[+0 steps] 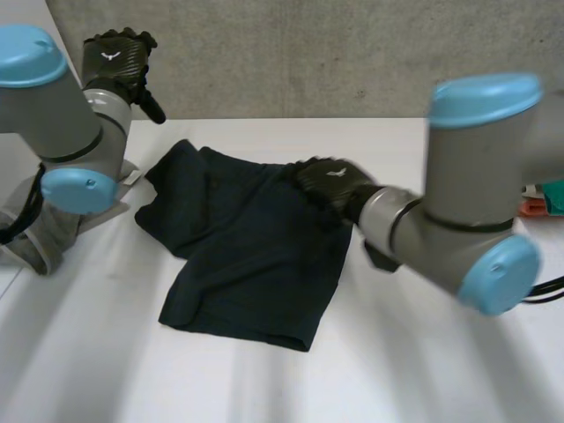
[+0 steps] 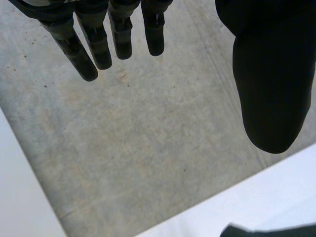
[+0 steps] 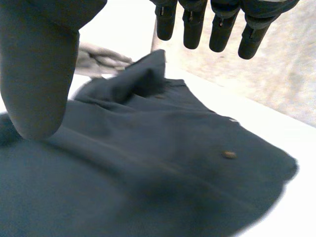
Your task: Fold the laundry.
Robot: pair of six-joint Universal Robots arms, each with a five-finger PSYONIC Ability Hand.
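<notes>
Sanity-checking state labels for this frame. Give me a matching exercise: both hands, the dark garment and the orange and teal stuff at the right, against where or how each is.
Things
1. left hand
2. right hand
3. dark garment
4. orange and teal items

Places or states
A. lies spread out on the white table
B. raised in front of the concrete wall, clear of the cloth, fingers straight
C. at the table's right edge
D. low over the garment's far edge, fingers straight

Pairs: 1-B, 2-D, 3-A, 4-C
</notes>
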